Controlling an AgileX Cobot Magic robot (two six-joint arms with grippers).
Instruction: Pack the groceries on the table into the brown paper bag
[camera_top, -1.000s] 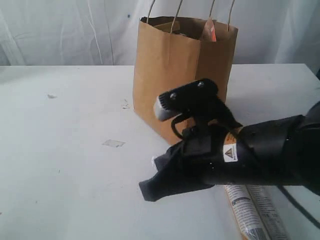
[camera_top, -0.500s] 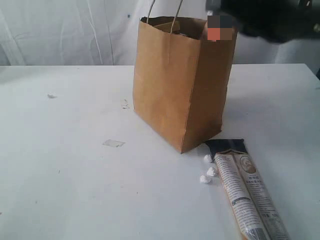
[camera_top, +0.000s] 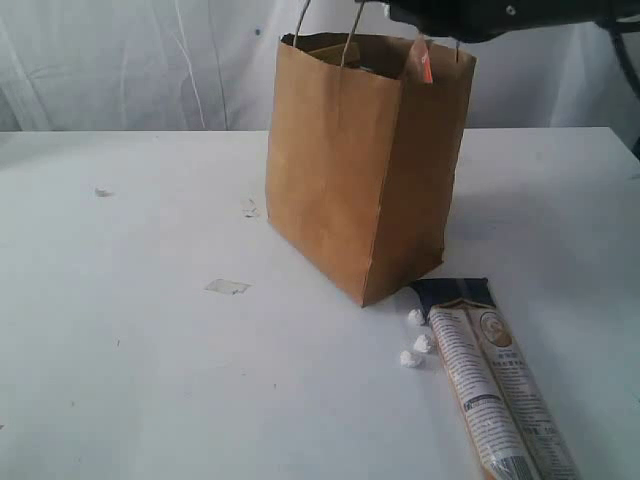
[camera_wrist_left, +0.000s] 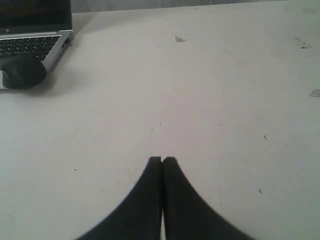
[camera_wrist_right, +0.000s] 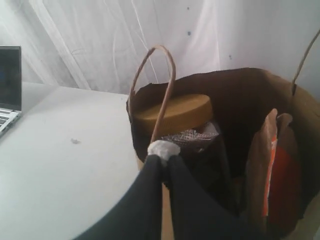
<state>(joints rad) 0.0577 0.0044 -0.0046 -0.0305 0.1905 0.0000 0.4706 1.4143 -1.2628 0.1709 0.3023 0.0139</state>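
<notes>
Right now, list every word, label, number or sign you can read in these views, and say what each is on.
No text reads clearly.
long beige printed packet: dense dark print and a round emblem, too small and blurred to read.
laptop: a small mark below the screen, too blurred to read.
brown pouch: orange strip, no legible text.
brown paper bag: plain, no print seen.
small white wad: blank.

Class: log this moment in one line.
right claw: shut on white lump, over paper bag | left claw: shut | printed packet: on table
</notes>
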